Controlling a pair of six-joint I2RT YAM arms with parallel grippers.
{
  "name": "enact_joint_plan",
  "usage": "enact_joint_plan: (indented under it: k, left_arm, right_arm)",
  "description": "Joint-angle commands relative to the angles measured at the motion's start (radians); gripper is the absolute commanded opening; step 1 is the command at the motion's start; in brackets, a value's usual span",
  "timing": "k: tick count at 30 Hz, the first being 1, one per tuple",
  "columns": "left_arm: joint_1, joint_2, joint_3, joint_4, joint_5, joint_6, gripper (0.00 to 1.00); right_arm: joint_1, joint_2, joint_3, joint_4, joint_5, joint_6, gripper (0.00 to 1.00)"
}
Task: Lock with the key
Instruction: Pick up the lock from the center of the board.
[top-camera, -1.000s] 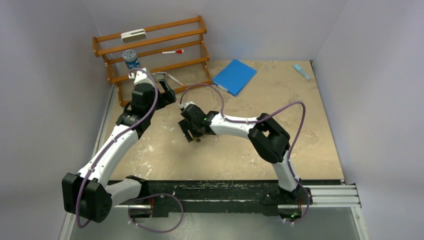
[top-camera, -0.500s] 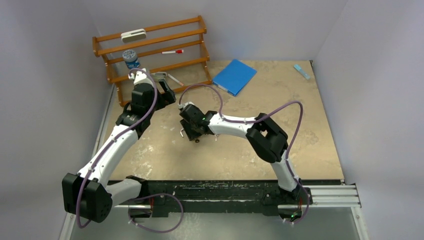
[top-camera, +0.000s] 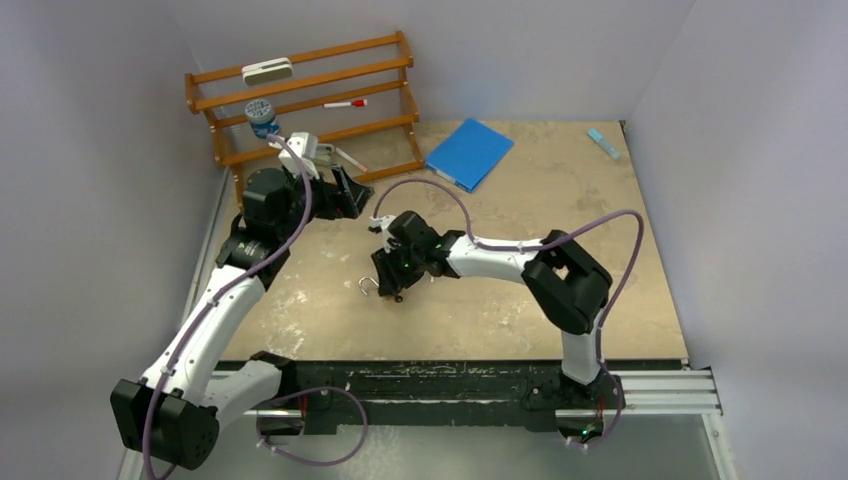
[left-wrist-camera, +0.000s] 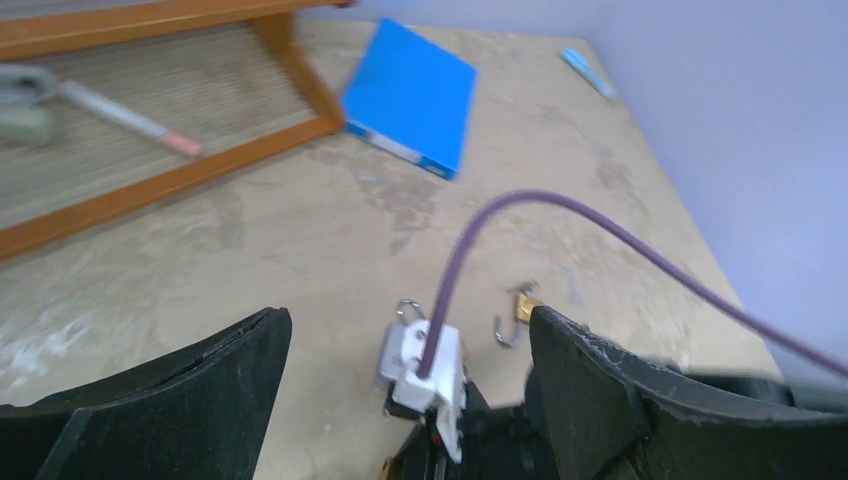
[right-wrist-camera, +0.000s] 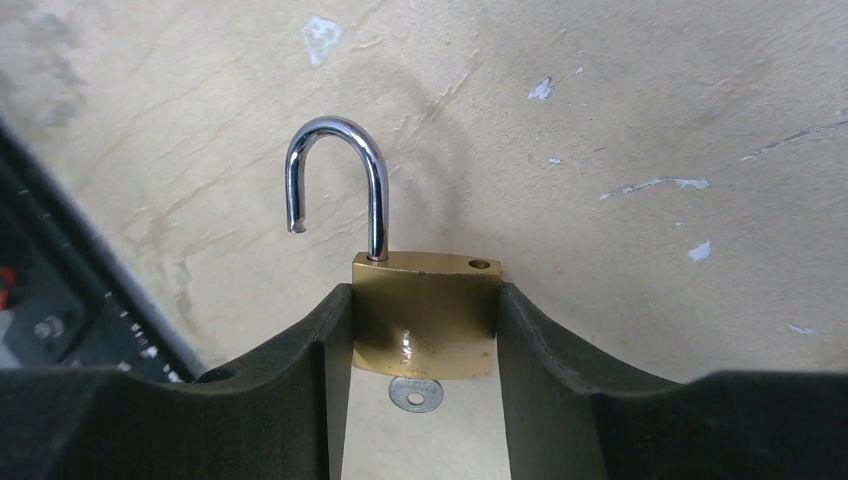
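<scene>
Mottled beige table (top-camera: 520, 300), grey walls on three sides, a wooden rack (top-camera: 300, 100) at the far left and a blue folder (top-camera: 469, 152) lying flat beyond mid-table.

Padlock (right-wrist-camera: 425, 315): near the table's middle, a little left of centre. It sits in the right gripper (top-camera: 390, 285), whose foam-lined jaws are closed partway and press the two narrow sides of the body.

Look: squat brass body with a scuffed face and a bright chrome shackle (right-wrist-camera: 335, 185). The long leg is seated. The short leg is free and swung off to the side, so its socket hole shows bare on top. The lock is open.

Key (right-wrist-camera: 415, 396): only a small round silver head with a hole shows just under the body, probably seated in the keyway. The blade is hidden.

Handling, as a judgement: solid metal, dense for its size and rigid. The brass is smooth and could slip or twist in the pads once the shackle is pushed. The side grip on the body looks right. The shackle needs turning over its socket and then pressing down. The key head is thin and offers little to pinch.

Left gripper (top-camera: 355, 198): spread wide with nothing in it, raised near the rack, well apart from the lock.
</scene>
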Motion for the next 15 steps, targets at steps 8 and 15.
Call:
enact_joint_plan:
  k: [8, 15]
  left_arm:
    - [0.007, 0.020, 0.148, -0.032, 0.849, 0.254, 0.92]
    - [0.006, 0.045, 0.239, -0.380, 1.159, 0.597, 0.94]
  right_arm:
    - [-0.123, -0.295, -0.095, 0.159, -0.243, -0.051, 0.00]
    - [-0.152, -0.427, -0.183, 0.196, -0.260, -0.044, 0.00]
